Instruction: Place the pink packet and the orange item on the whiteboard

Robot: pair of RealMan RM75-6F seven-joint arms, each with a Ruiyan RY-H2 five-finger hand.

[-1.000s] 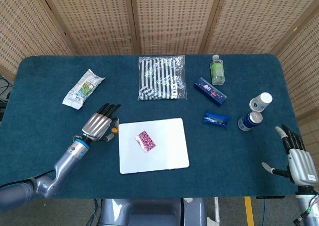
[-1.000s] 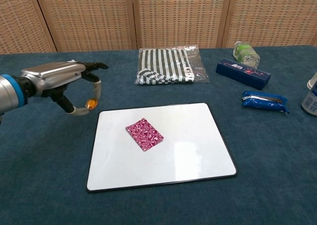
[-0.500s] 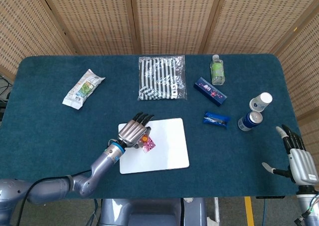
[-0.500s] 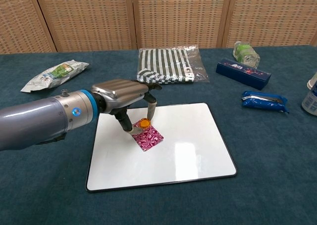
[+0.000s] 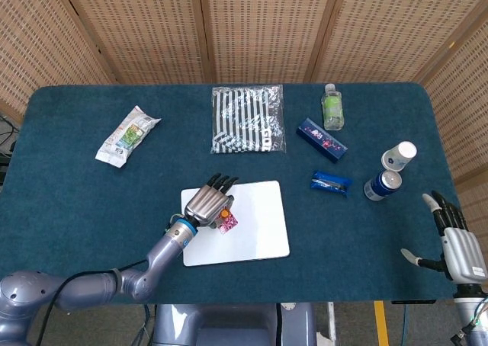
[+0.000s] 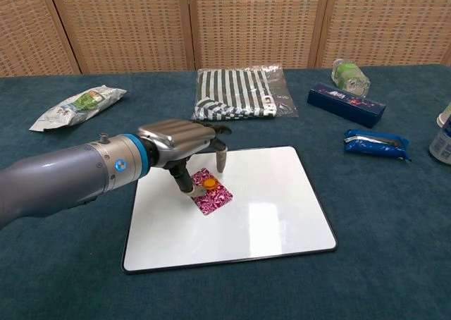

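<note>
The whiteboard (image 5: 259,224) (image 6: 268,200) lies flat near the table's front middle. The pink patterned packet (image 5: 227,223) (image 6: 213,195) lies on its left half. A small orange item (image 5: 226,212) (image 6: 209,183) sits on top of the packet. My left hand (image 5: 207,203) (image 6: 180,140) hovers right over them with its fingers apart; the thumb is just left of the orange item and a fingertip (image 6: 220,165) stands clear of it. My right hand (image 5: 456,247) hangs open over the table's front right corner, seen only in the head view.
A striped cloth pack (image 5: 247,119) (image 6: 242,91) lies behind the board. A snack bag (image 5: 127,135) (image 6: 77,105) is at the far left. To the right are a green bottle (image 5: 332,107), a blue box (image 5: 321,139), a blue packet (image 5: 331,182) and cups (image 5: 390,171).
My left hand carried the orange item from left of the board to over the pink packet and lowered it. The item now rests on the packet, with the finger lifted off it.
</note>
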